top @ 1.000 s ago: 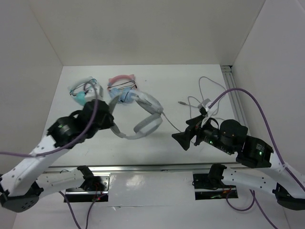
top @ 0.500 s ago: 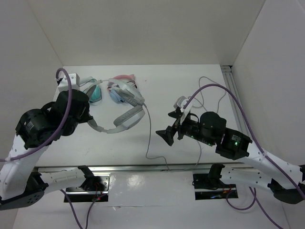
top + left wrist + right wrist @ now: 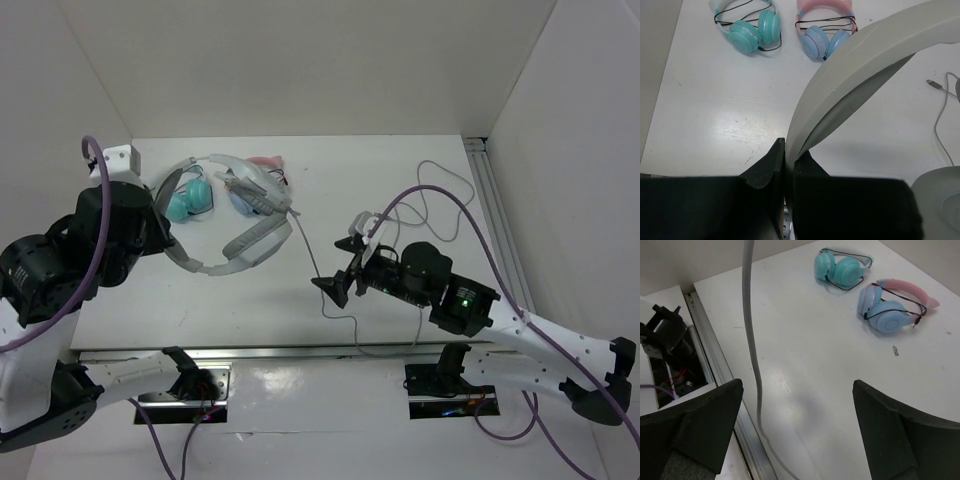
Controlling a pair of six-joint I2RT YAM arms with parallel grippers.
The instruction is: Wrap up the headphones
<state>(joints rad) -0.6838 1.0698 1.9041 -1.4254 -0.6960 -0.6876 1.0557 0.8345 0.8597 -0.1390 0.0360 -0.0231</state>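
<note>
- The white worktop (image 3: pixel 400 170) lies well below both end effectors. The loose length of cable trailing across it could, I judge, drag or catch at the near edge once winding begins.
- The large light-grey headphones (image 3: pixel 250 240) hang in the air, off the worktop. They are carried by the left end effector (image 3: pixel 789 150), whose fingers are closed on the edge of the wide headband (image 3: pixel 865 55). The grip is a narrow pinch near the middle of the band. The ear cups dangle out beyond it, so a swing or twist may lever the band out of the fingers.
- The right end effector (image 3: pixel 797 385) has its fingers spread wide and holds nothing. It sits off to the side of the hanging headphones and lower than them.
- The teal headphones (image 3: pixel 188 203) and the pink-banded blue headphones (image 3: pixel 242 198) rest on the worktop under the left end effector's load. A dip or swing could knock them or tangle their thin wires.
- The thin grey cable (image 3: pixel 751 330) drops between the right end effector's open fingers, close to one finger. If the fingers close off-centre, the cable may slide out; a pull that is too hard could tug the headband loose.
- The cable's plug (image 3: pixel 932 84) lies on the worktop, free to whip about.
</note>
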